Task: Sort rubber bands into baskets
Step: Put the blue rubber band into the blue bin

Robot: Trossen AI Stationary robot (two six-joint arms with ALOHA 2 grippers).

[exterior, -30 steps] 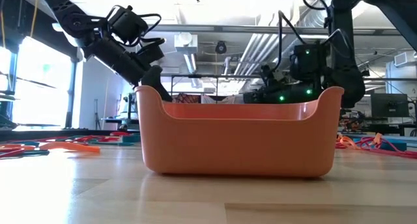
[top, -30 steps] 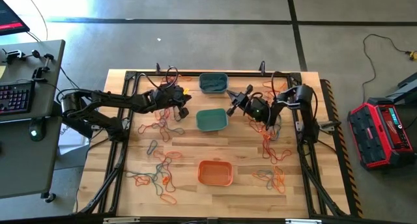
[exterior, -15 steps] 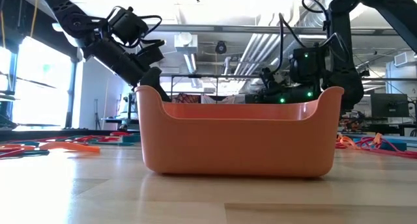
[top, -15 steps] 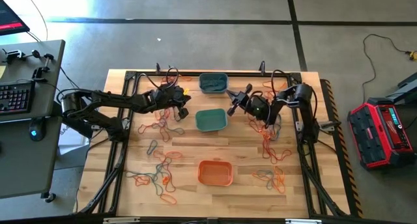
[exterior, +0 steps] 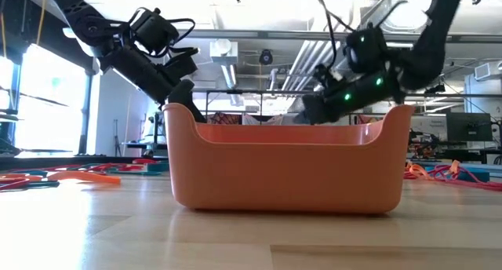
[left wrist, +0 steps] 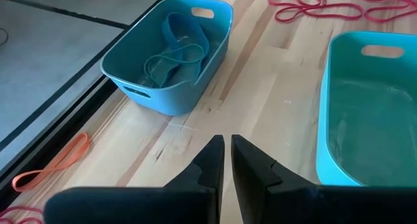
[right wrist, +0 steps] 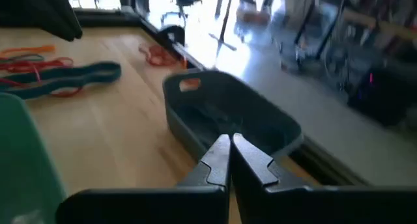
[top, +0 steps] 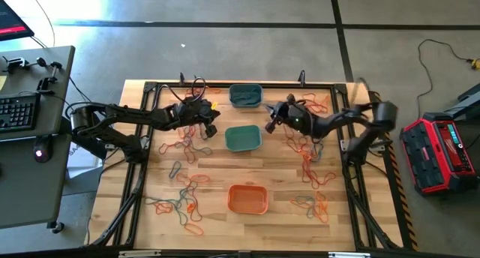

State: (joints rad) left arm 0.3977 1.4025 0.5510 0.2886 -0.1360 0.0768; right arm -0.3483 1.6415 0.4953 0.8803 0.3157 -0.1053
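Note:
Three baskets stand in a line down the table's middle: grey-blue [top: 232, 95] at the far edge, teal-green [top: 228, 138] in the middle, orange [top: 230, 199] nearest. Teal rubber bands [left wrist: 172, 51] lie inside the grey-blue one. Loose orange, red and teal rubber bands lie flat on the table left [top: 184, 202] and right [top: 311, 168] of the baskets. My left gripper [left wrist: 227, 151] hangs just left of the teal-green basket, shut, with nothing seen between its fingers. My right gripper [right wrist: 229, 149] hangs right of the baskets, pointing at the grey-blue basket [right wrist: 189, 129], shut and holding nothing.
A black frame runs round the wooden table's edge [top: 142, 138]. An orange band [left wrist: 49, 172] lies by the far rail, and red bands [left wrist: 313, 6] lie beyond the teal-green basket. In the low view the orange basket [exterior: 286, 164] fills the foreground and hides my left gripper's fingertips.
My right gripper has risen from beside the teal-green basket's right rim and tipped down from level, while its arm has swung out toward the table's right edge. Its fingers stay shut.

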